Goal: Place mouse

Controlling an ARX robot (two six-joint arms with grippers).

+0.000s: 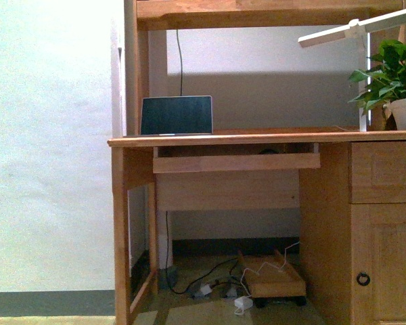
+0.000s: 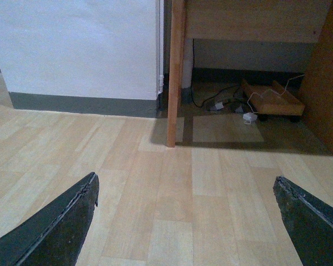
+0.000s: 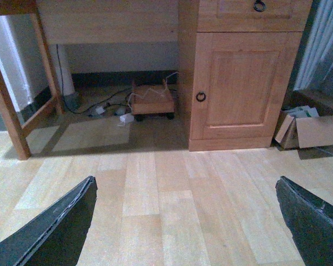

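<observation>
Dark fingers of the left gripper [image 2: 184, 178] frame the wooden floor [image 2: 155, 221] with a wide gap between them and nothing held. The right gripper [image 3: 185, 180] hangs the same way, spread apart and empty, facing the cabinet door [image 3: 241, 88] low on the bench [image 1: 257, 139].

From the front view we see neither arm. A laptop [image 1: 176, 115] stands on the bench top near its left end. In the gap above the pull-out tray [image 1: 237, 162] sits a dark sliver [image 1: 269, 150] — it may be the mouse, but we cannot tell, and nowhere else do we find it.

We judge the task at its opening: the mouse is not yet in hand. The next move calls for lifting one arm from floor level to bench height, confirming that dark shape, then closing across the low dome's sides — smooth plastic could slip.
</observation>
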